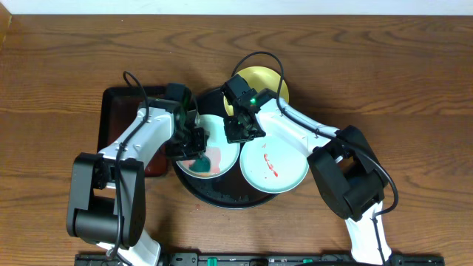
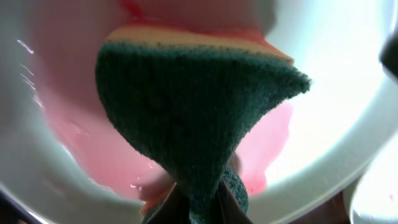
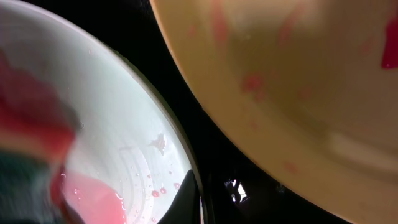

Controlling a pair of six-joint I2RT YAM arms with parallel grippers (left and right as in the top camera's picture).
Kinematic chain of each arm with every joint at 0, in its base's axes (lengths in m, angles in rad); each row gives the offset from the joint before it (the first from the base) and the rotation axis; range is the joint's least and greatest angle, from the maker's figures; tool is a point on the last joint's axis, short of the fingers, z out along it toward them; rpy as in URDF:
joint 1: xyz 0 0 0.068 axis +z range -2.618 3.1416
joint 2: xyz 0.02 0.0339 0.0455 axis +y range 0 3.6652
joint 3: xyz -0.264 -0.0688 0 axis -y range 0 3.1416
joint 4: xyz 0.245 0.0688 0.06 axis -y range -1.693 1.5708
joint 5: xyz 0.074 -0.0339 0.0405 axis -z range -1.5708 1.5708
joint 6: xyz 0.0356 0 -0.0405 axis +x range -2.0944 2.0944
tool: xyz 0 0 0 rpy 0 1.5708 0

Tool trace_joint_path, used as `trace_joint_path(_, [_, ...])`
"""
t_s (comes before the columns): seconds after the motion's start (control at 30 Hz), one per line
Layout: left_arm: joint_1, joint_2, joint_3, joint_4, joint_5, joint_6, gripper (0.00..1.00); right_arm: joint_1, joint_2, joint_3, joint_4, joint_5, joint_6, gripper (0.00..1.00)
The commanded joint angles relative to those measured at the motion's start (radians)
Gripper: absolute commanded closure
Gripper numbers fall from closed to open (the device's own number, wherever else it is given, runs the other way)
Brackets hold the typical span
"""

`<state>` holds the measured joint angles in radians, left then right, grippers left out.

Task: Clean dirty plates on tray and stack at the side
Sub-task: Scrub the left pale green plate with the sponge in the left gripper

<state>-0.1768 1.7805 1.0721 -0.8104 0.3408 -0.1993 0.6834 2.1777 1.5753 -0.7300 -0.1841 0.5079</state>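
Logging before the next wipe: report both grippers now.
Left gripper: closed on the sponge.
Right gripper: at the rim of the blue-green plate; closed.

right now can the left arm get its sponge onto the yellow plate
Probably not cleanly: the right gripper sits between the sponge in the left gripper and the yellow plate, its wrist overhanging that plate.

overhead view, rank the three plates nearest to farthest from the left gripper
1. the left blue-green plate, directly under the left gripper, which holds a sponge on it
2. the right blue-green plate, at the front right of the tray
3. the yellow plate, at the tray's back
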Motion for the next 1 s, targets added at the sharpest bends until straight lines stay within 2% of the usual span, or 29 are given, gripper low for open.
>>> trace_joint_path(0.0, [-0.003, 0.023, 0.021, -0.069, 0.104, 0.074, 0.93, 0.014, 0.035, -0.027, -0.015, -0.031, -0.008, 0.99])
trace_joint_path(0.17, [0.004, 0.023, 0.055, -0.01, 0.026, 0.059, 0.93, 0.014, 0.035, -0.027, -0.015, -0.03, -0.008, 0.99])
trace_joint_path(0.3, [0.026, 0.023, 0.054, 0.086, -0.176, -0.034, 0.93, 0.014, 0.035, -0.027, -0.018, -0.029, -0.009, 0.99])
trace_joint_path(0.4, [0.033, 0.023, 0.054, 0.107, -0.345, -0.105, 0.93, 0.014, 0.035, -0.027, -0.018, -0.022, -0.009, 0.99])
trace_joint_path(0.47, [0.032, 0.023, 0.053, 0.101, -0.398, -0.121, 0.93, 0.014, 0.035, -0.027, -0.019, -0.022, -0.009, 0.99])
trace_joint_path(0.73, [0.004, 0.023, 0.051, -0.084, -0.338, -0.107, 0.93, 0.014, 0.035, -0.027, -0.018, -0.007, -0.008, 0.99])
trace_joint_path(0.8, [-0.006, 0.023, 0.051, -0.106, -0.242, -0.038, 0.93, 0.014, 0.035, -0.027, -0.018, -0.007, -0.008, 0.99])
trace_joint_path(0.97, [-0.011, 0.023, 0.051, -0.092, 0.115, 0.185, 0.93, 0.018, 0.035, -0.027, -0.018, -0.007, -0.008, 0.99])
